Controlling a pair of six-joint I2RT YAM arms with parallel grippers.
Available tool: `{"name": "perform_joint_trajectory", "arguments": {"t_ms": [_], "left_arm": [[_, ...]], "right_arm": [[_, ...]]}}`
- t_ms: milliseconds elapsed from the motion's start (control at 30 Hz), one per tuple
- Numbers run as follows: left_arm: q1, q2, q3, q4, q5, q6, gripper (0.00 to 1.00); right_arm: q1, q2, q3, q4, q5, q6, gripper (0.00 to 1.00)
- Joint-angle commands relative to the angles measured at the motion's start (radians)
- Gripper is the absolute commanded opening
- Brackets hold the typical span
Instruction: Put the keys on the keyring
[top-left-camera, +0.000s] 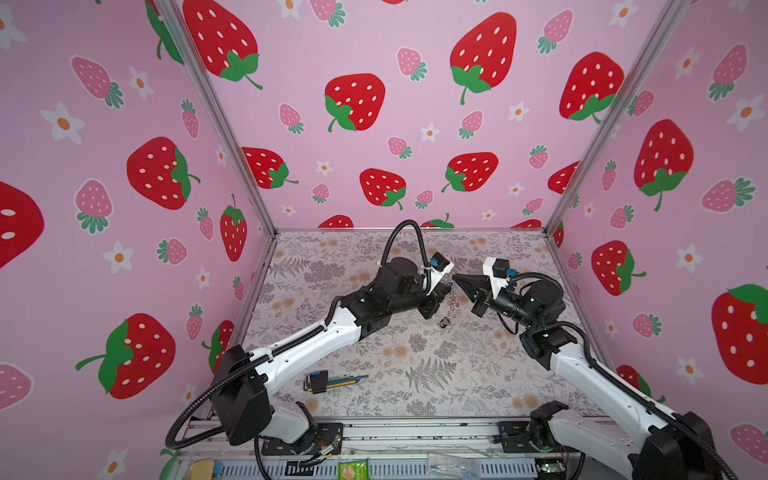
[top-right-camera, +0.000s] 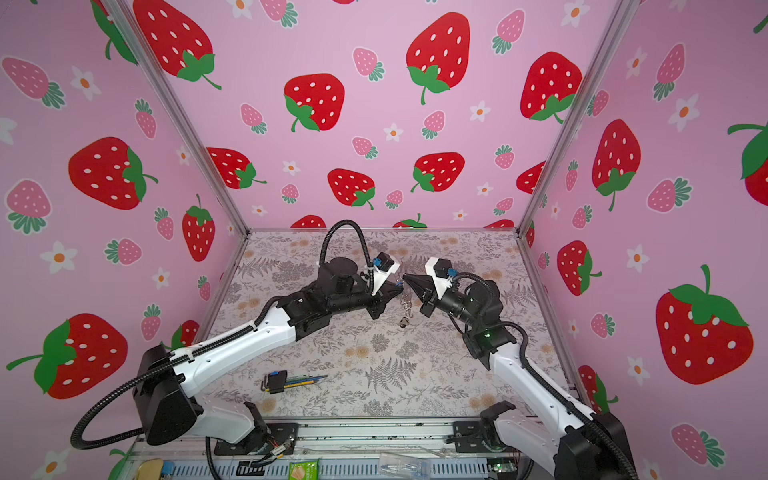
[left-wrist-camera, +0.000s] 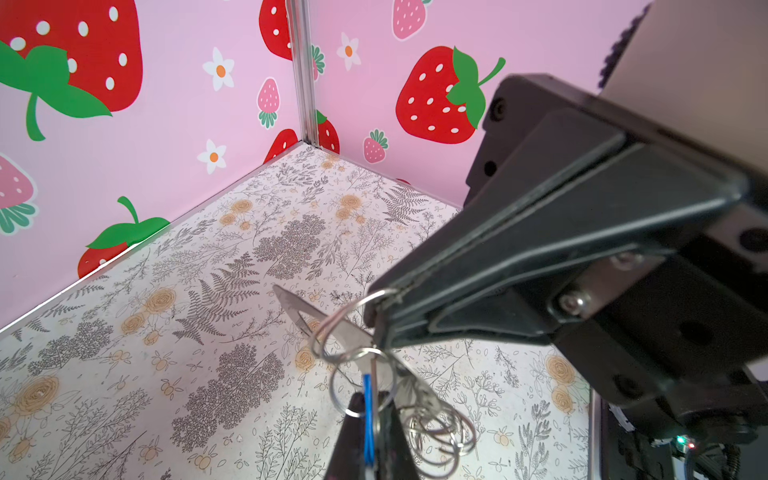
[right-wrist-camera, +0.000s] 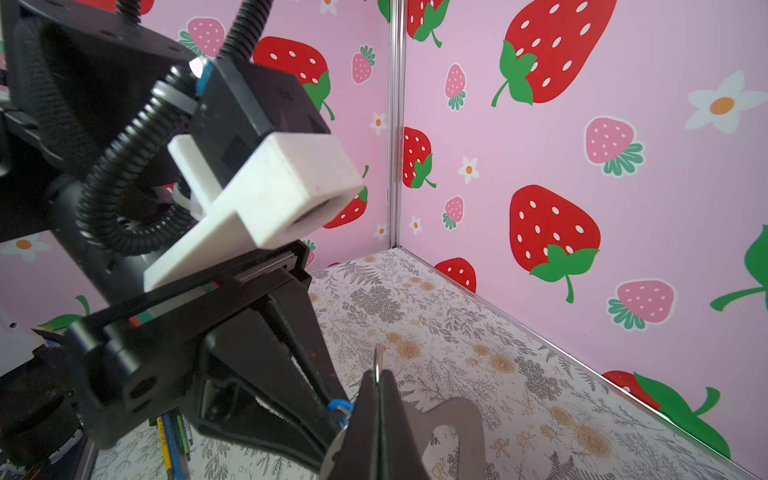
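Observation:
My left gripper (left-wrist-camera: 372, 395) is shut on the blue-tagged key (left-wrist-camera: 367, 415), whose silvery blade (left-wrist-camera: 299, 311) points out past a metal ring (left-wrist-camera: 345, 328). My right gripper (right-wrist-camera: 377, 374) is shut on that ring of the keyring; its taupe holder (right-wrist-camera: 457, 419) hangs just beyond the fingers. In both top views the two grippers (top-left-camera: 448, 286) (top-left-camera: 456, 277) meet tip to tip above the table, with several rings (top-left-camera: 454, 301) dangling below. The key with the black-rimmed oval tag (top-left-camera: 444, 322) hangs in the air under them.
A hex-key bundle in a black and blue holder (top-left-camera: 328, 381) lies near the front left of the floral table (top-left-camera: 415, 374). Strawberry-patterned walls close in the back and both sides. The back right corner post (right-wrist-camera: 395, 124) stands behind the grippers.

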Motion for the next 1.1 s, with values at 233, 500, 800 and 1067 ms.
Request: {"name": "perform_joint_trajectory", "arguments": {"t_ms": [233, 500, 800, 1067], "left_arm": [[0.016, -0.036, 0.020, -0.026, -0.013, 0.018, 0.30], [0.160, -0.143, 0.003, -0.040, 0.178, 0.002, 0.29], [0.177, -0.091, 0.096, -0.092, 0.376, 0.014, 0.30], [0.176, -0.066, 0.112, -0.098, 0.448, 0.001, 0.30]], "right_arm": [[-0.014, -0.018, -0.013, 0.046, -0.016, 0.004, 0.00], [-0.022, -0.001, -0.025, 0.072, -0.136, 0.001, 0.00], [-0.022, 0.018, -0.021, 0.159, -0.234, 0.059, 0.00], [-0.022, 0.024, -0.015, 0.182, -0.257, 0.078, 0.00]]}}
